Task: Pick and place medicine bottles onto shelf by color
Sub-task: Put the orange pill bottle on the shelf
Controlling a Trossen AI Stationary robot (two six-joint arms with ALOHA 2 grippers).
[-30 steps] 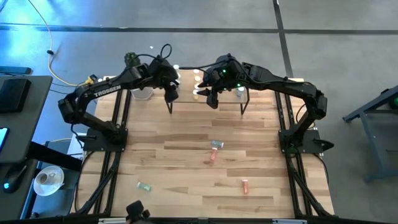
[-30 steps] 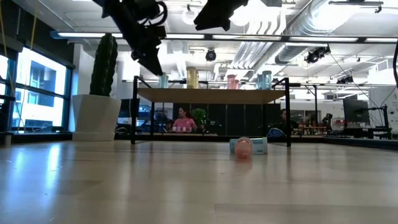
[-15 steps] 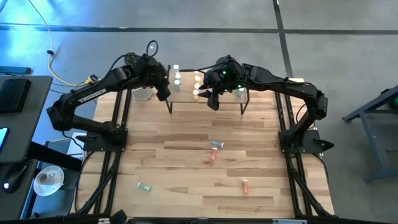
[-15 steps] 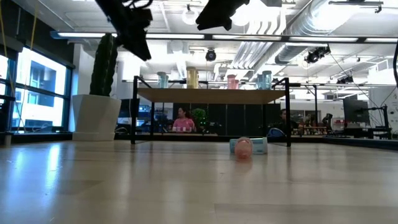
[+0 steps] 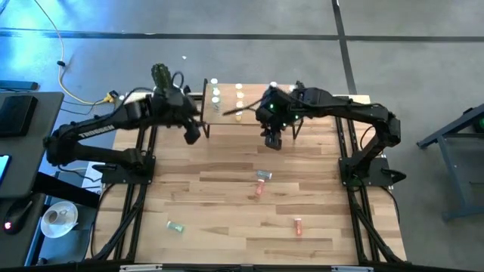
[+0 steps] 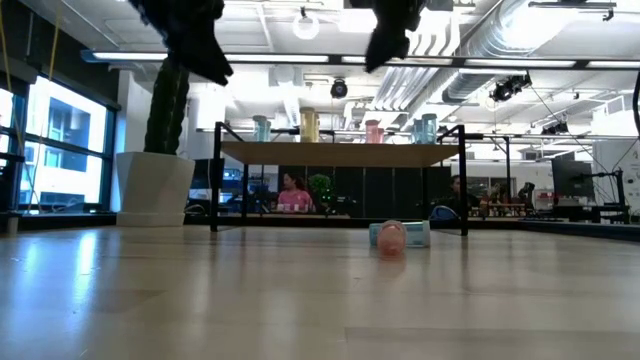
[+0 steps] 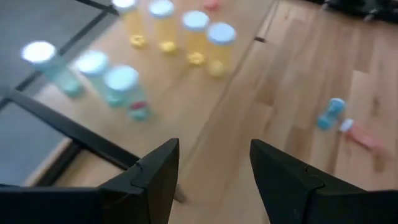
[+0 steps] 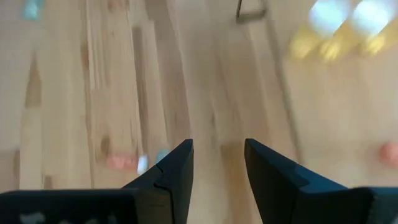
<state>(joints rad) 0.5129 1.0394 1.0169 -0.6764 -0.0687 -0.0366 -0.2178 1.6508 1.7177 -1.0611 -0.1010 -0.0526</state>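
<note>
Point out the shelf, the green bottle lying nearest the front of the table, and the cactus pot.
shelf (image 6: 340,153) low view, front edge of top.
green bottle (image 5: 175,226) high view, body.
cactus pot (image 6: 153,188) low view, white wall.

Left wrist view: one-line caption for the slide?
Open left hand beside the shelf, where teal bottles and yellow bottles stand grouped; two loose bottles lie on the table.

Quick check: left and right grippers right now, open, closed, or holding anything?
Left gripper: open, empty, beside the shelf.
Right gripper: open, empty, over the table in front of the shelf.
</note>
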